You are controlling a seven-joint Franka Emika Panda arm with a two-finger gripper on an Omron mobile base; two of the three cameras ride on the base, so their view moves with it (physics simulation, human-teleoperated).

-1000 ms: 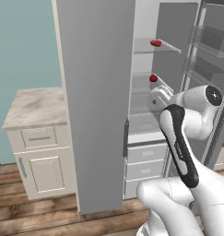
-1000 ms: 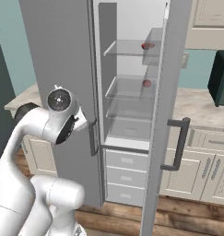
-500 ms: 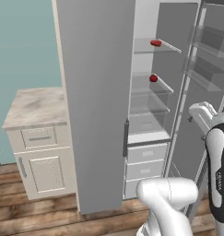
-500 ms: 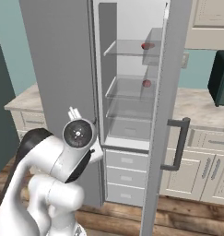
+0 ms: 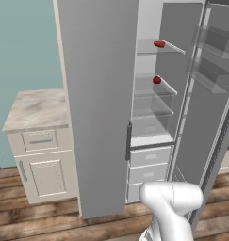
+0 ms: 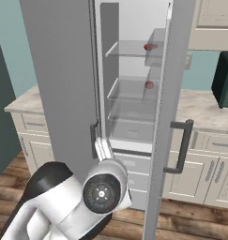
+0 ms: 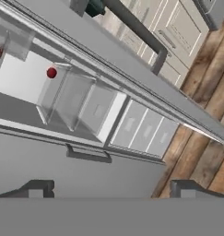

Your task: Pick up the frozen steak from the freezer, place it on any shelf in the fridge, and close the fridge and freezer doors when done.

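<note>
The frozen steak (image 5: 159, 44) lies flat on the top glass shelf (image 5: 176, 48) of the fridge (image 5: 149, 23), with a round red item (image 5: 156, 80) on the shelf below. Judged from that, the placing looks done and only the fridge door remains. The broad grey door (image 5: 97, 94) beside the bench (image 5: 36, 108) is shut, and the racked door (image 5: 196, 117) on the other side stands open.

The pincer (image 7: 111, 191) is spread wide and carries nothing. It hangs low, out in front of the fridge, looking down at the shelves and pale drawers.

The arm (image 5: 170, 202) sits folded in front of the shut freezer door and the open fridge. If the fridge door is swung shut with the elbow in the gap, the panel could strike the arm or stop short of the seal. A push near the hinge side would probably slip or leave the door ajar. A hard slam might send the round red item rolling off its shelf.

A second ago the arm stood raised in front of the shelves, its dark forearm crossing the left base view. It has since dropped low. The steak and the round item have not moved.
</note>
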